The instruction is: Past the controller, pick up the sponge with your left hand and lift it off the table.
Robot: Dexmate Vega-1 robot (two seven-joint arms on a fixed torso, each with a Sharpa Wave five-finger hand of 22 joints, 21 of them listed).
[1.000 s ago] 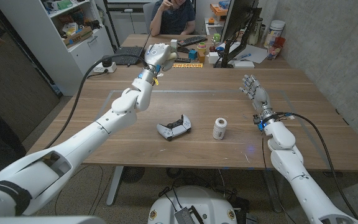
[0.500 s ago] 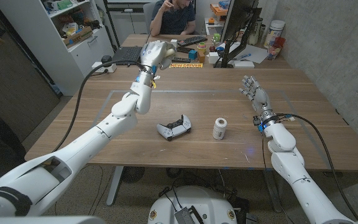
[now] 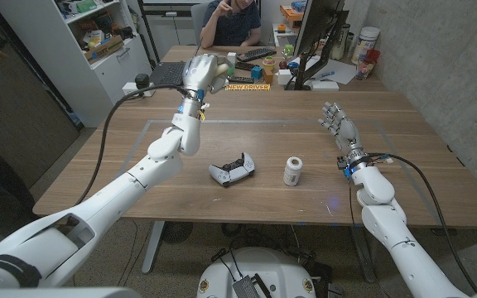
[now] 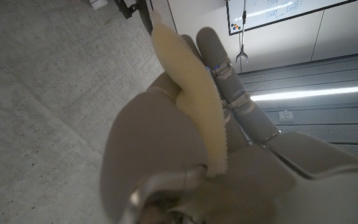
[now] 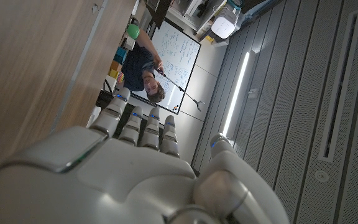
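Note:
My left hand (image 3: 203, 73) is raised well above the far side of the table, beyond the white game controller (image 3: 231, 171). It grips a pale yellow sponge (image 3: 224, 69), whose edge pokes out on the right of the hand. In the left wrist view the sponge (image 4: 191, 93) is a thin cream slab pressed between the fingers (image 4: 235, 93) and the palm. My right hand (image 3: 339, 123) stands at the table's right with its fingers apart and nothing in it; the right wrist view shows its palm side.
A small white jar (image 3: 293, 171) stands right of the controller. A second desk behind the table carries a keyboard (image 3: 256, 55), a monitor (image 3: 315, 33) and small items, with a person (image 3: 231, 18) seated there. Shelves (image 3: 98, 37) stand at the back left.
My left hand has risen a little higher and drifted slightly left and away with the sponge in it. The right hand, controller and jar have stayed put.

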